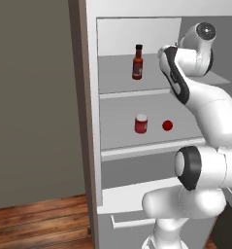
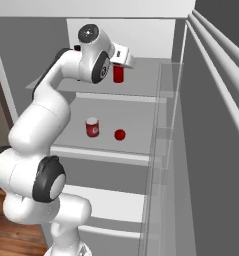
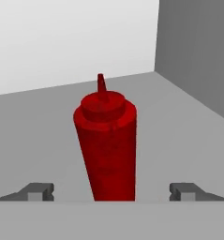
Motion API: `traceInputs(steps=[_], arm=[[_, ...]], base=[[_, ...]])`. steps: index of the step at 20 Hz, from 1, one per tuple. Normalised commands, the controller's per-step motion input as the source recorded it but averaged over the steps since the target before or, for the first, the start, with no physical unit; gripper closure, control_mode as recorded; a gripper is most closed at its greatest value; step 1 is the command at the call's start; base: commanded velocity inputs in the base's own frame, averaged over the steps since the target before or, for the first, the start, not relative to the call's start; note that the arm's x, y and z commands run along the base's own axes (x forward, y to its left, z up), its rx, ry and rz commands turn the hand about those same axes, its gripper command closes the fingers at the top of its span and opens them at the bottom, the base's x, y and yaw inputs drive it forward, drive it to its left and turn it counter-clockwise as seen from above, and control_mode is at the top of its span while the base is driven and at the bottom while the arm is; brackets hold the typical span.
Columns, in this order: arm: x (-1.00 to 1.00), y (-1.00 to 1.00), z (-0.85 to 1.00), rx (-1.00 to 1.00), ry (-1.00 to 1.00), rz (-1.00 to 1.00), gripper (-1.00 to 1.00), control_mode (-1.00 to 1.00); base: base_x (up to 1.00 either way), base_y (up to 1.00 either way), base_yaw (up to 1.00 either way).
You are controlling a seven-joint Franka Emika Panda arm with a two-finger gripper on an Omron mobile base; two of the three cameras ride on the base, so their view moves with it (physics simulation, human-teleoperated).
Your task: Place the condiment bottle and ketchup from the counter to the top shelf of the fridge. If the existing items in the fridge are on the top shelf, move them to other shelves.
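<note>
You will find the tall bright red squeeze-type ketchup [image 3: 106, 140] standing upright at frame centre on the flat light grey top shelf [image 3: 179, 126], between the gripper [image 3: 111, 191] jaws, spread wide and clear of it, indicating release.

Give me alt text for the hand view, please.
A tall red ketchup bottle with a pointed nozzle stands upright on the grey top shelf, centred between the two spread finger tips of the open tool, which do not touch it. Behind it are the fridge's pale back wall and a darker side wall.
</note>
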Motion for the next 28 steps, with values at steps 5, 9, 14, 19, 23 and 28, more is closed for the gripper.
traceInputs(steps=[5, 9, 14, 19, 23, 28], arm=[[-1.00, 0.00, 0.00, 0.00, -0.23, 0.00, -1.00, -1.00], [-1.00, 0.00, 0.00, 0.00, -0.28, 0.00, -1.00, -1.00], [-1.00, 0.00, 0.00, -0.03, -0.20, 0.00, -1.00, -1.00], [-1.00, 0.08, 0.00, -0.13, -0.06, 0.00, -1.00, -1.00], [-1.00, 0.14, 0.00, -0.16, -0.01, 0.00, -1.00, -1.00], [-1.00, 0.22, 0.00, -0.18, 0.00, 0.00, -1.00, -1.00]], base=[[0.00, 0.00, 0.00], [0.00, 0.00, 0.00], [0.00, 0.00, 0.00], [0.00, 0.00, 0.00], [0.00, 0.00, 0.00], [0.00, 0.00, 0.00]])
